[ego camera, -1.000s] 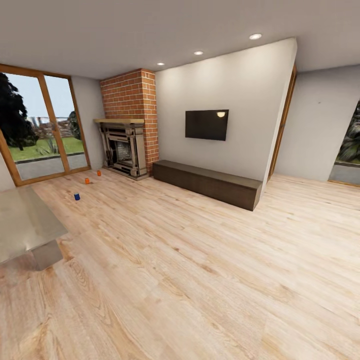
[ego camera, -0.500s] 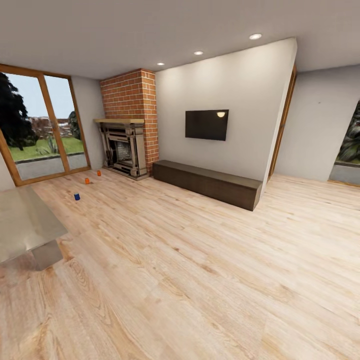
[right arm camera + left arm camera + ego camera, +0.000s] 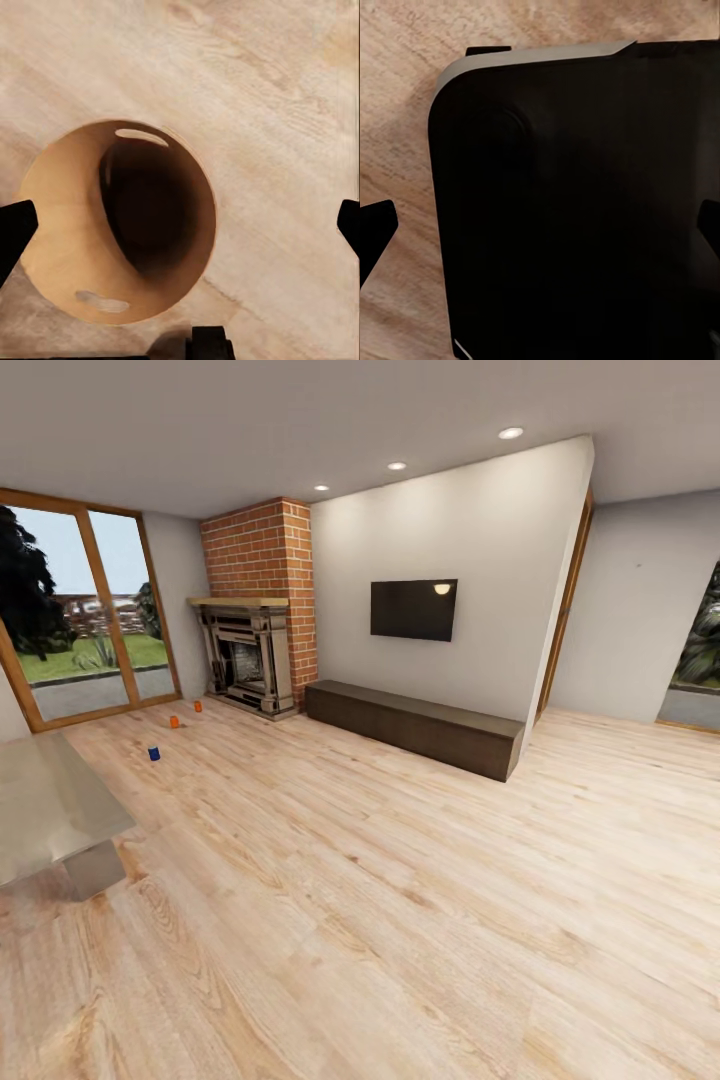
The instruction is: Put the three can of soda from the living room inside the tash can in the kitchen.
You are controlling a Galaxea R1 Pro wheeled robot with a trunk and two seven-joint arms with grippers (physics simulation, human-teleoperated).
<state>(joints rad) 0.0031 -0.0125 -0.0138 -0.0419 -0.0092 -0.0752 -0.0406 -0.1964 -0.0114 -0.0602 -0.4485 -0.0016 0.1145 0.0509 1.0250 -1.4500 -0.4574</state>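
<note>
Far off on the living room floor, near the fireplace [image 3: 247, 658], stand the three cans of soda: an orange one [image 3: 197, 706], a second orange one [image 3: 173, 721] and a blue one [image 3: 154, 753]. The right wrist view looks straight down into the trash can [image 3: 67, 247], a round copper-brown bin with a dark inside and slot handles, upright on the planks. My right gripper [image 3: 180, 225] hangs open above it, with its fingertips [image 3: 15, 232] wide apart at the picture's sides. My left gripper [image 3: 540, 229] is open over a black, grey-edged body [image 3: 577, 195].
A grey table [image 3: 50, 810] stands close at the left. A long dark low bench [image 3: 415, 726] runs along the wall under the TV [image 3: 413, 609]. Wood-framed glass doors [image 3: 85, 615] are at the far left. Light plank floor [image 3: 400, 920] stretches between me and the cans.
</note>
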